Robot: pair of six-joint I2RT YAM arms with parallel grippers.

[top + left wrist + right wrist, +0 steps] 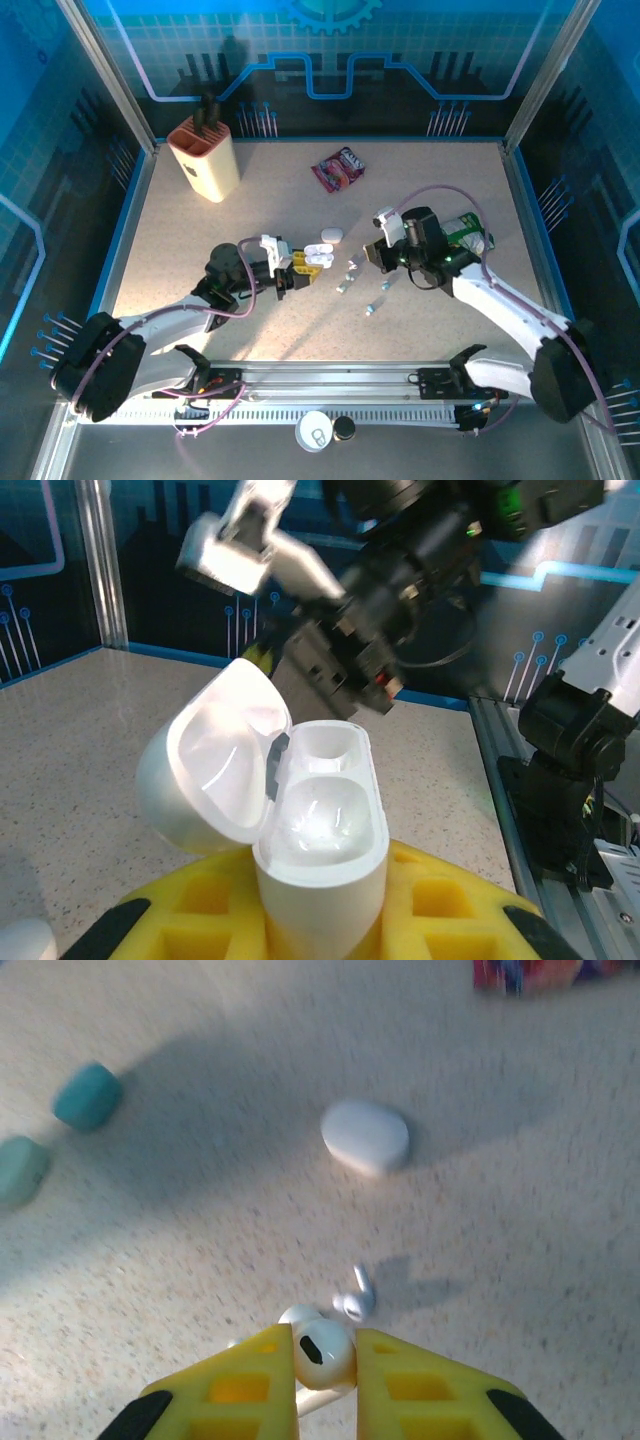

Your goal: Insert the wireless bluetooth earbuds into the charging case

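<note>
I am observing the left gripper [303, 265] pressing its yellow fingers [205, 908] against the base of the charging case [322, 825]. The case is standing upright in that grip, its lid [215, 770] hinged open to one side and both wells facing up. I am seeing the right gripper [324, 1344] pinching a white earbud [322, 1356] between its yellow tips, well above the table [520, 1260]; the bud is not touching the surface. A second earbud [355, 1301] is lying just beyond the held one; a closed white case [365, 1137] is resting farther off. In the top view, loose earbuds [371, 310] are lying scattered between the two grippers. Two teal pieces [88, 1095] are appearing too blurred to identify.
</note>
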